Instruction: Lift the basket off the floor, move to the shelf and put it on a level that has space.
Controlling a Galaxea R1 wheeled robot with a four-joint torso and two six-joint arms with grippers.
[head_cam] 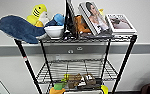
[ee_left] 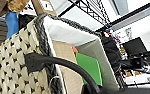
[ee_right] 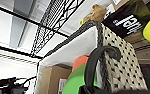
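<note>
Cream woven basket (ee_left: pixel 13 67), white lining, seemingly grey-rimmed

Top tier (head_cam: pixel 91 38): packed edge to edge; a blue plush whale (head_cam: pixel 18 28), white bowl (head_cam: pixel 54 31) and leaning books (head_cam: pixel 96 18) leave me no gap.
Second tier (head_cam: pixel 73 70): bare wire grid from left posts to right posts, with open height under the top tier.
Lower tier (head_cam: pixel 78 81): small toys crowd its front edge.
Rack posts (head_cam: pixel 26 62): they narrow my way in at both front corners.
</note>
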